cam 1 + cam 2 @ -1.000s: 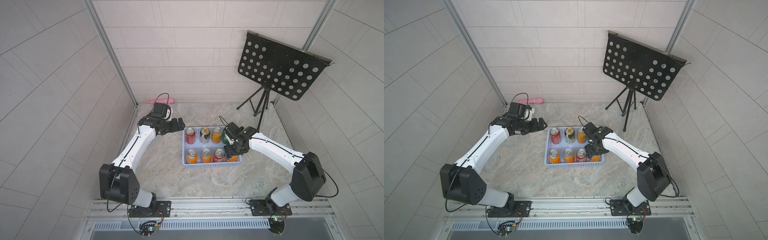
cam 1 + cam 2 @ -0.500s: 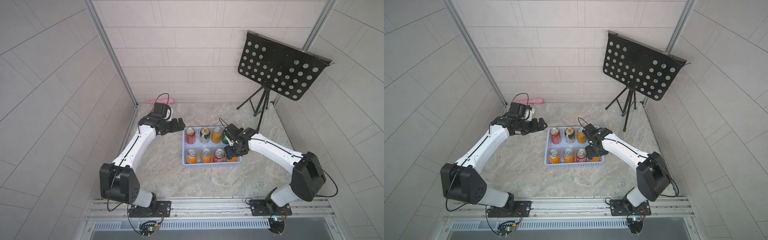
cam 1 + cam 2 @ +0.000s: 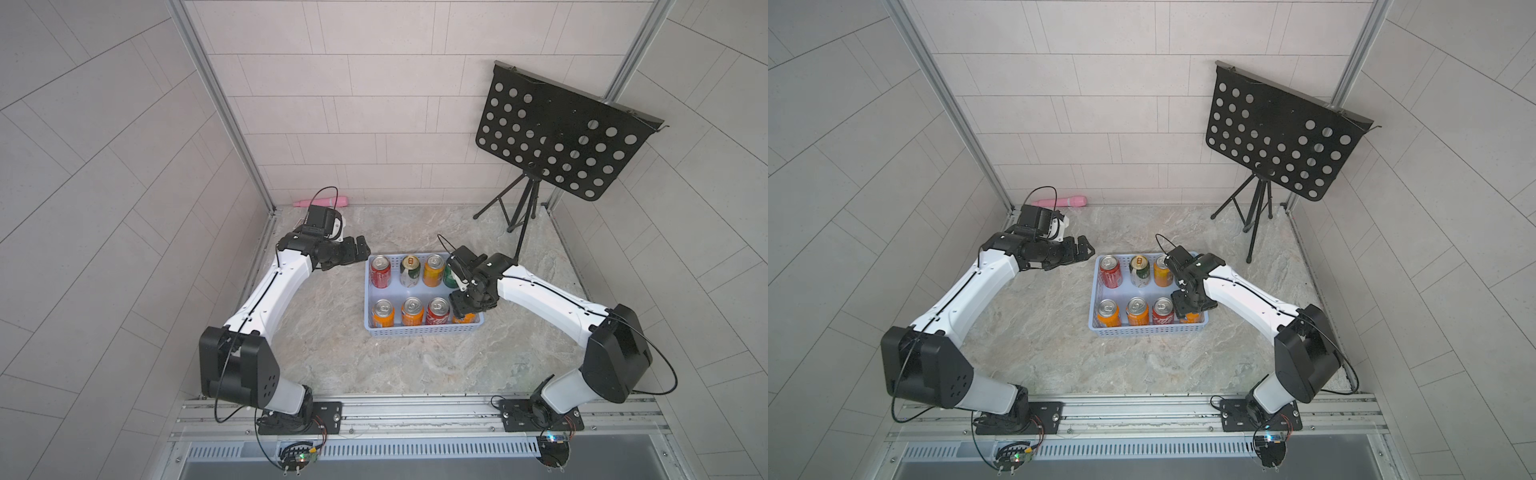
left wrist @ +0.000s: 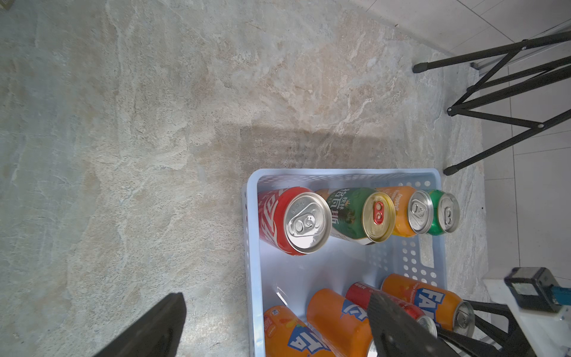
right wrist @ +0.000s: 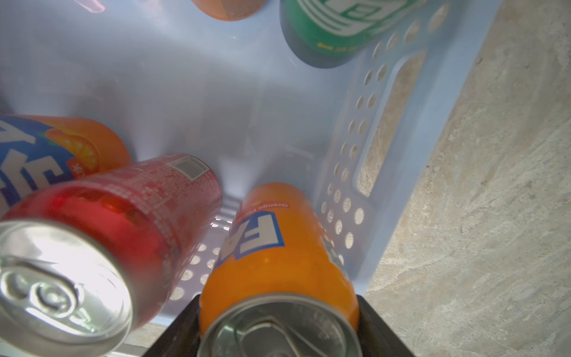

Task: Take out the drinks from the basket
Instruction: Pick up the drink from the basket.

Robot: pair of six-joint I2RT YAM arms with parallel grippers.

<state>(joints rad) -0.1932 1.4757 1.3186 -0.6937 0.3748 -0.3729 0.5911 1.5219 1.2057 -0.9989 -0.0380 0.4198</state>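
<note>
Our right gripper (image 3: 468, 309) pinches the orange can (image 5: 278, 247) at the basket's (image 3: 424, 331) five o'clock corner; seven other cans (image 3: 380, 272) stand inside. Our left gripper (image 3: 360, 249), jaws spread, hovers at its ten o'clock.

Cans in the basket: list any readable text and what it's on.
"FA" and "Orange": orange can.
Coca-Cola script, only partly visible: far red can.
Chinese characters, not reliably readable: gold-topped green can.
Barcode and fine print, too blurred: near red can.
</note>
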